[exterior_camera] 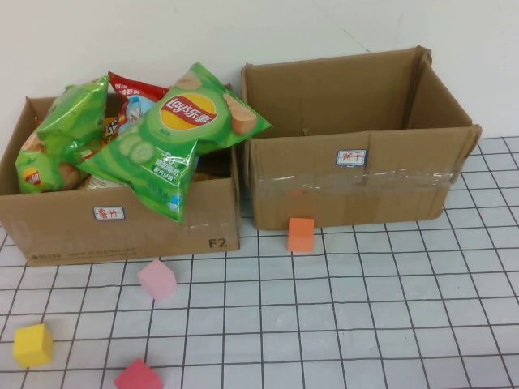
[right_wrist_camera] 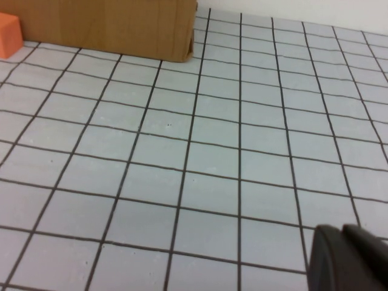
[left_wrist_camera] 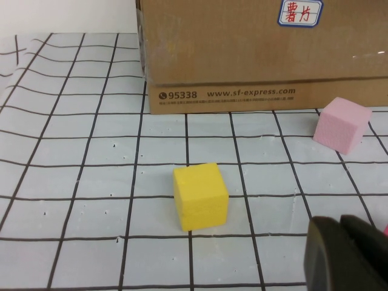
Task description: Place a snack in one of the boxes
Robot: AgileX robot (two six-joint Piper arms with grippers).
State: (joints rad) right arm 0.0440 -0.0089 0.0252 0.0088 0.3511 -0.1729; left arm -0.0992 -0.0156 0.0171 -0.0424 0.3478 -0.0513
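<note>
Two brown cardboard boxes stand side by side at the back of the gridded table. The left box (exterior_camera: 122, 231) (left_wrist_camera: 242, 54) is heaped with snack bags: a green Lay's bag (exterior_camera: 182, 134) leans over its front rim, beside another green bag (exterior_camera: 61, 134) and a red bag (exterior_camera: 134, 93). The right box (exterior_camera: 357, 182) (right_wrist_camera: 97, 24) looks empty inside. Neither arm shows in the high view. My left gripper (left_wrist_camera: 341, 221) hovers shut and empty over the table near the left box. My right gripper (right_wrist_camera: 342, 229) is shut and empty over bare grid, away from the right box's corner.
Foam cubes lie on the table: an orange one (exterior_camera: 301, 234) (right_wrist_camera: 9, 35) against the right box's front, a pink one (exterior_camera: 157, 280) (left_wrist_camera: 342, 124), a yellow one (exterior_camera: 32, 344) (left_wrist_camera: 200, 196) and a red one (exterior_camera: 138, 377) at the front edge.
</note>
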